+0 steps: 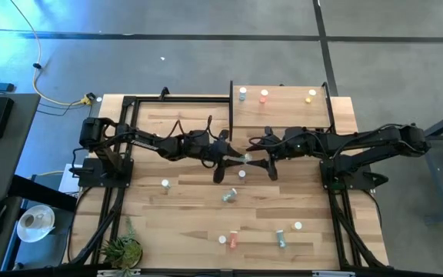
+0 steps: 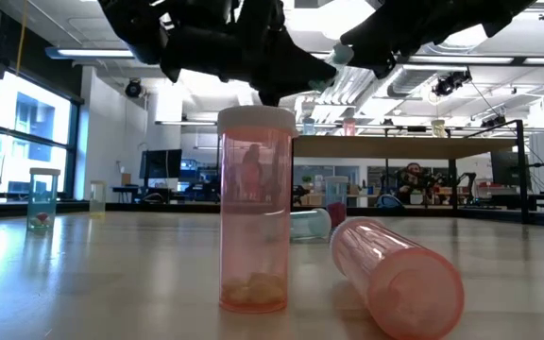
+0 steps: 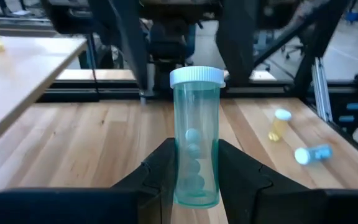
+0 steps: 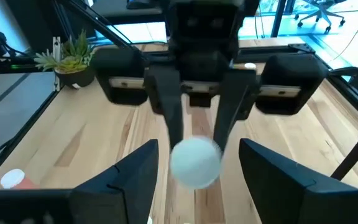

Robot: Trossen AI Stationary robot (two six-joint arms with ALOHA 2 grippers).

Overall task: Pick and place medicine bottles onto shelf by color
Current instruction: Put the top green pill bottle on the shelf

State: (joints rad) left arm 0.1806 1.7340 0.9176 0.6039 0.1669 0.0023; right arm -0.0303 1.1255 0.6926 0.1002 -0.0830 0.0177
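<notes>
A teal medicine bottle (image 1: 244,158) with a white cap (image 4: 194,162) hangs level in the air over the table's middle, its cap toward the table's right. My left gripper (image 1: 229,158) is shut on it. My right gripper (image 1: 264,161) is open, with its fingers on either side of the cap end and apart from it. The shelf (image 1: 283,111) stands at the far right and carries three bottles: one blue-grey (image 1: 242,94), one pink (image 1: 264,95) and one yellow (image 1: 311,96). My left gripper pinches the teal bottle's lower body (image 3: 196,177) between its two fingers (image 3: 163,171), one on each side of the base end. The fingers come level from the table's left and lie along the bottle. The bottle is lifted clear and lies level, its cap (image 3: 196,76) pointing away from the gripper.
Loose bottles lie on the table: one at the left (image 1: 165,184), two near the middle (image 1: 229,196) (image 1: 242,174), and several near the front, among them two pink ones (image 2: 253,208) (image 2: 395,274). A small plant (image 1: 121,248) stands at the front left corner.
</notes>
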